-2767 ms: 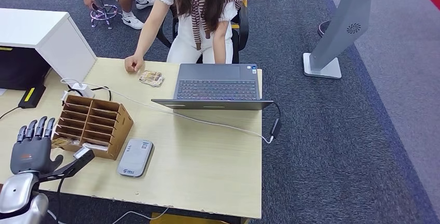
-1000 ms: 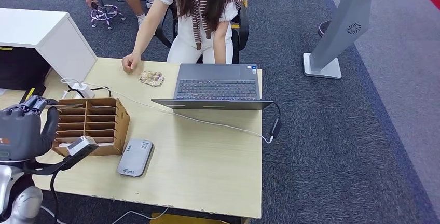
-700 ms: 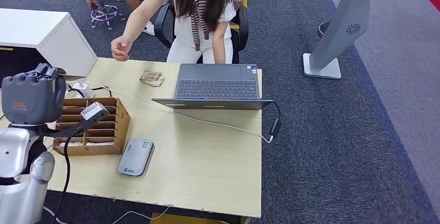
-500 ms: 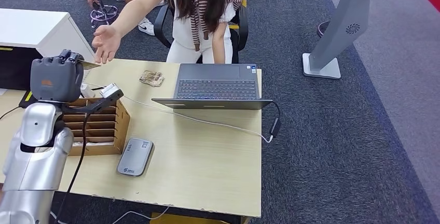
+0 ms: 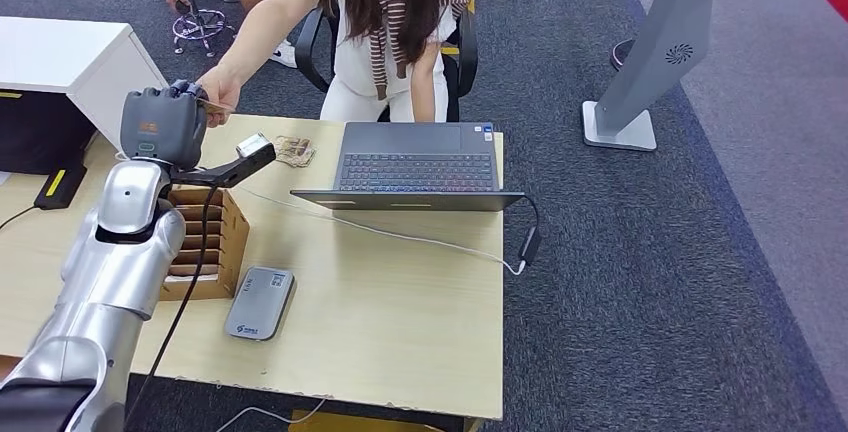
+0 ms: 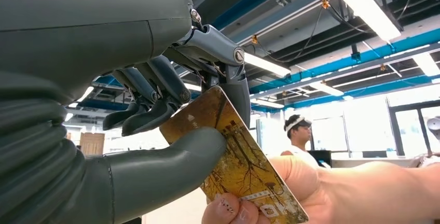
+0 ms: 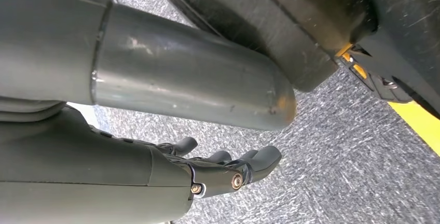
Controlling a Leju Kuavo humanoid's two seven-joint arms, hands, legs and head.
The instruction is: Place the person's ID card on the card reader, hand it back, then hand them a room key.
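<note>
We have our left hand (image 5: 160, 124) raised at about ten o'clock over the desk (image 5: 400, 322), pinching a gold-patterned card (image 6: 233, 162) between thumb and fingers. The person's hand (image 5: 218, 92) meets ours there, and in the left wrist view their fingertips (image 6: 228, 211) already grip the card's far end, so both of us hold it at once.

We judge this to be a handover in progress. Whether it is the ID card going back or the room key going out, we cannot tell from the card's face.

The card reader (image 5: 260, 302) lies bare at seven o'clock, beside the cardboard organizer (image 5: 205, 242).

What is left, at the least, is letting go of this card. Our right hand (image 7: 228, 175) hangs low over the carpet, fingers loosely spread, holding nothing.
</note>
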